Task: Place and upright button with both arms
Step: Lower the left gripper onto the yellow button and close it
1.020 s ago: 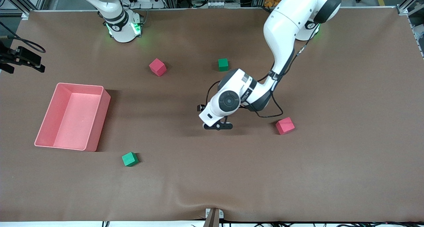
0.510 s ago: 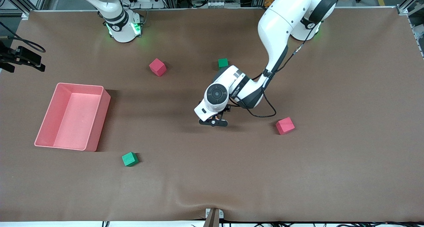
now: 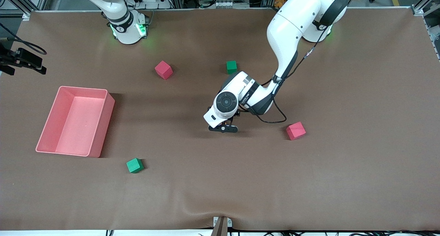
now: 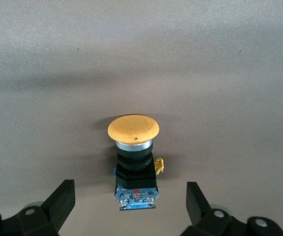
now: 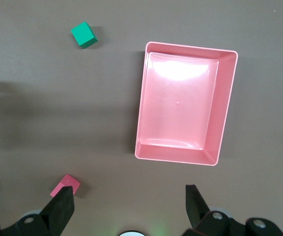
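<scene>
Orange push-button (image 4: 133, 157) lies tipped on the counter (image 3: 343, 177), so uprighting's not done. Left pincer (image 4: 130, 202) hangs wide around it; right pincer (image 5: 129, 202) waits wide above the pink bin (image 5: 227, 98).

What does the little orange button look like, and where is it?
The button has a wide, round, smooth orange cap like a mushroom top, with a silvery ring under it. Below that comes a chunky black body, then a blue end piece with a bit of red, and a small yellow piece sticks out at one side. It looks like plastic. It rests on the brown table, in the gap between the open fingers of the left tool, which do not touch it.
</scene>
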Robot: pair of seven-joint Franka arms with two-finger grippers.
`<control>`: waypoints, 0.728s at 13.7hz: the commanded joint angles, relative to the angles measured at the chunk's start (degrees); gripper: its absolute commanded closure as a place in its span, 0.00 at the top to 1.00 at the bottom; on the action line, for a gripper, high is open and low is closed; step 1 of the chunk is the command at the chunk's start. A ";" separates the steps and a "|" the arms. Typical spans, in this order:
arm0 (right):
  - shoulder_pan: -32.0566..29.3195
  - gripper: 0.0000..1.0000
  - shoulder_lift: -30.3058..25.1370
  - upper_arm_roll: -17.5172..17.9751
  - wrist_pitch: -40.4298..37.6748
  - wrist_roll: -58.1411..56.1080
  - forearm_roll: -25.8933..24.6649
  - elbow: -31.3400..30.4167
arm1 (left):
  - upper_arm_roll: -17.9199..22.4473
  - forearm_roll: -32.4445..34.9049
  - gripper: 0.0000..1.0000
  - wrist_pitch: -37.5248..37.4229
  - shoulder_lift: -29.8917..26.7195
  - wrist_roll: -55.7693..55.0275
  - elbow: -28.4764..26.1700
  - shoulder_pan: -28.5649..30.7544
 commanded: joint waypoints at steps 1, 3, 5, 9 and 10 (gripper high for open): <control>-0.36 1.00 -0.35 0.21 -0.25 0.13 -0.48 -0.21 | 0.27 -0.82 0.96 -0.73 1.12 -0.18 1.30 -0.21; -0.36 1.00 -0.35 0.21 -0.43 0.13 -0.48 -0.30 | 0.27 -1.17 0.91 -1.08 0.85 -0.18 1.21 -0.21; -0.27 1.00 -0.35 0.21 -0.51 0.13 -0.48 -0.30 | 0.27 -1.17 0.85 -1.53 0.76 -0.18 1.30 -0.22; -0.36 1.00 -0.35 0.21 -0.69 0.12 -0.48 -0.30 | 0.27 -1.17 0.82 -1.53 0.94 -0.18 1.30 -0.39; -0.36 1.00 -0.35 0.21 -0.69 0.13 -0.48 -0.30 | 0.27 -1.17 0.82 -1.44 1.11 -0.18 1.30 -0.48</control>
